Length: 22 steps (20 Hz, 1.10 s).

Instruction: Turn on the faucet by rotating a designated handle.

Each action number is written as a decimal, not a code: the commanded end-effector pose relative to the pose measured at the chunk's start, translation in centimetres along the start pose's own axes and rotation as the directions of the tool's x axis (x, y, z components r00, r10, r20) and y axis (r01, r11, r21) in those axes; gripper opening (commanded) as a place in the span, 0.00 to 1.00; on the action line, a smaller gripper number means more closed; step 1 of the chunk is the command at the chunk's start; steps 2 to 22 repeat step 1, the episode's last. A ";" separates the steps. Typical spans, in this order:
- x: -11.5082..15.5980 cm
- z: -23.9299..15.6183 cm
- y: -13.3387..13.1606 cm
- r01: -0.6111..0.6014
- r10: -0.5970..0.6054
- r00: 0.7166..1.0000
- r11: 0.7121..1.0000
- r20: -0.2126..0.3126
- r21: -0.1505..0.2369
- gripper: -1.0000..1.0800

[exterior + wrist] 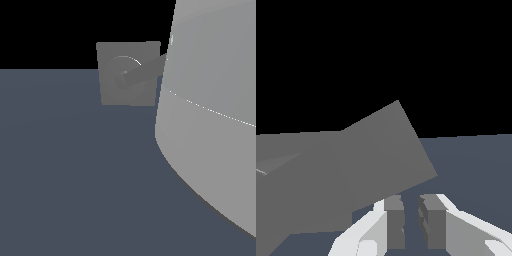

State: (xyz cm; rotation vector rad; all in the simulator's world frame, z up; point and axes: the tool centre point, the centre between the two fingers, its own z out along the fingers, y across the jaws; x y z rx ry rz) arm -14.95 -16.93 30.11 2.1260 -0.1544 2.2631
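Observation:
The faucet is a matte grey square plate standing upright at the far edge of the floor, with a raised round hub. The handle, a slim grey bar, runs from the hub towards the exterior view's right, and its far end is hidden behind the robot arm. In the wrist view the handle fills the frame very close, its squared tip just beyond my gripper. The two fingers stand nearly together with a narrow gap and nothing between them. The gripper is hidden in the exterior view.
A glossy white link of the robot arm fills the exterior view's right and blocks what lies behind it. The dark blue-grey floor spreads in front of the faucet. The background is black.

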 end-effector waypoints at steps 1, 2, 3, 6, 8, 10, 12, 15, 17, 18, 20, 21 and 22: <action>-0.3 0.4 -0.2 0.019 -0.020 0.998 1.000 0.061 0.008 0.00; -0.3 0.4 -0.2 0.019 -0.020 0.998 1.000 0.061 0.008 0.00; -0.3 0.4 -0.2 0.019 -0.020 0.998 1.000 0.061 0.008 0.00; -0.3 0.4 -0.2 0.019 -0.020 0.998 1.000 0.061 0.008 0.00; -0.3 0.4 -0.2 0.019 -0.020 0.998 1.000 0.061 0.008 0.00; -0.3 0.4 -0.2 0.019 -0.020 0.998 1.000 0.061 0.008 0.00; -0.3 0.4 -0.2 0.019 -0.020 0.998 1.000 0.061 0.008 0.00; -0.3 0.4 -0.2 0.019 -0.020 0.998 1.000 0.061 0.008 0.00; -0.3 0.4 -0.2 0.019 -0.020 0.998 1.000 0.061 0.008 0.00; -0.3 0.4 -0.2 0.019 -0.020 0.998 1.000 0.061 0.008 0.00; -0.3 0.4 -0.2 0.019 -0.020 0.998 1.000 0.061 0.008 0.00; -0.3 0.4 -0.2 0.019 -0.020 0.998 1.000 0.061 0.008 0.00; -0.3 0.4 -0.2 0.019 -0.020 0.998 1.000 0.061 0.008 0.00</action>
